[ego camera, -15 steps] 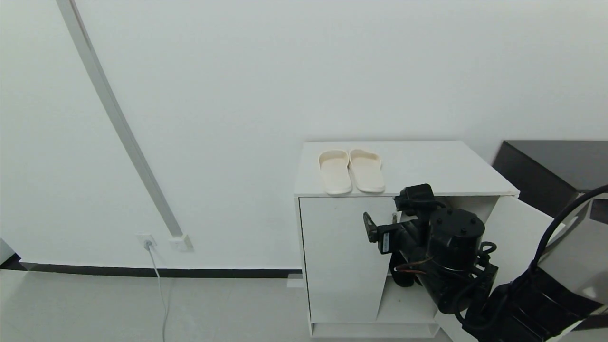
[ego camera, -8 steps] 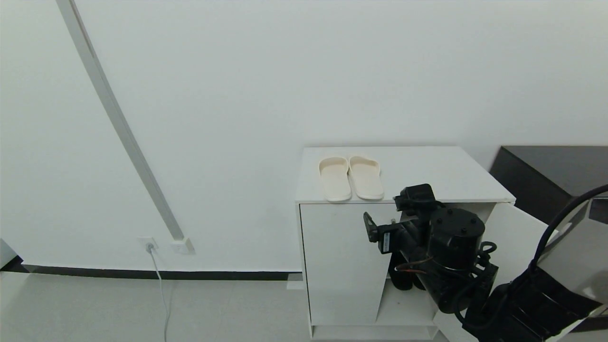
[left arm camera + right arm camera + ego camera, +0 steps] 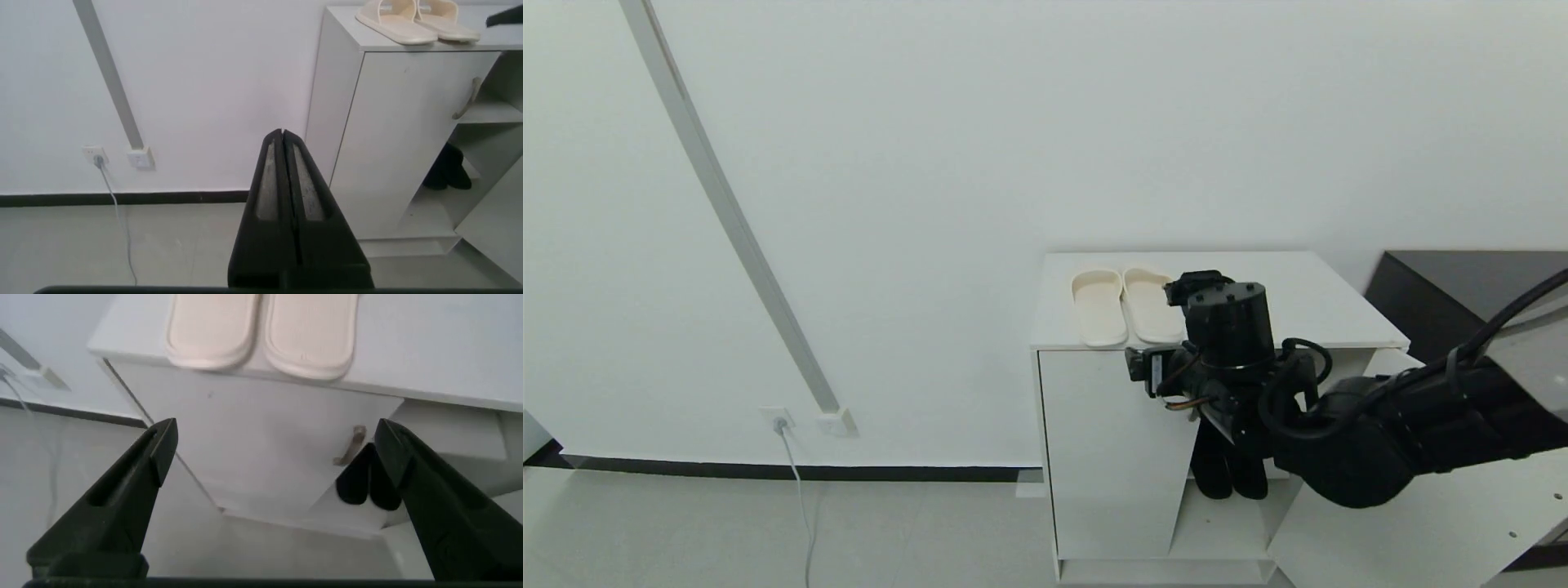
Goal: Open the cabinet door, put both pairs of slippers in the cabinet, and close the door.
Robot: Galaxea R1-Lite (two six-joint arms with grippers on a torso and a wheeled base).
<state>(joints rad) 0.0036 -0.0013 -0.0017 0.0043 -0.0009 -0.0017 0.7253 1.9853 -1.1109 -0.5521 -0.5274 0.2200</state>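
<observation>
A pair of cream slippers (image 3: pixel 1127 306) lies side by side on top of the white cabinet (image 3: pixel 1298 298), near its front left edge. A pair of black slippers (image 3: pixel 1229 469) stands inside the open right half of the cabinet. My right arm's wrist (image 3: pixel 1225 327) is at the cabinet's front edge, just right of the cream slippers. My right gripper (image 3: pixel 275 433) is open, in front of and slightly above the cream slippers (image 3: pixel 261 327), holding nothing. My left gripper (image 3: pixel 282 188) is shut and empty, well away from the cabinet (image 3: pixel 392 147) on its left.
The cabinet's left door (image 3: pixel 1111 449) is closed, with a handle (image 3: pixel 351 447) at its inner edge. The right door (image 3: pixel 1413 523) swings wide open. A dark table (image 3: pixel 1462 286) stands to the right. A wall socket with a cable (image 3: pixel 780 420) is at left.
My right arm has risen from in front of the open compartment to the level of the cabinet top, beside the cream slippers. The head camera shifted slightly early on.
</observation>
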